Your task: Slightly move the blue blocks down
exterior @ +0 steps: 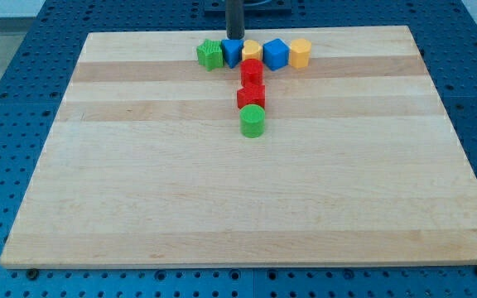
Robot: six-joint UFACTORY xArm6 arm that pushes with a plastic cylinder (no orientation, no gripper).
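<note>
Near the top centre of the frame, the blocks form a T on the wooden desk (139, 207). The top row runs from a green block (209, 55) on the left, through a blue block (232, 53), a yellow block (252, 51) and a blue cube (276, 54), to a yellow hexagonal block (301, 53) on the right. Below the middle hang two red blocks (252, 71) (251, 95) and a green cylinder (252, 121). The tool is only a dark rod with nothing to spread or pinch; my tip (234, 39) sits at the upper edge of the left blue block, touching it or very nearly so. Both blue pieces are level with their neighbours in the row, so by the look of it the push has not shifted anything yet. The left one seems lined up for its nudge toward the bottom of the frame, and the blue cube looks untouched, so nearly all the job is left.
</note>
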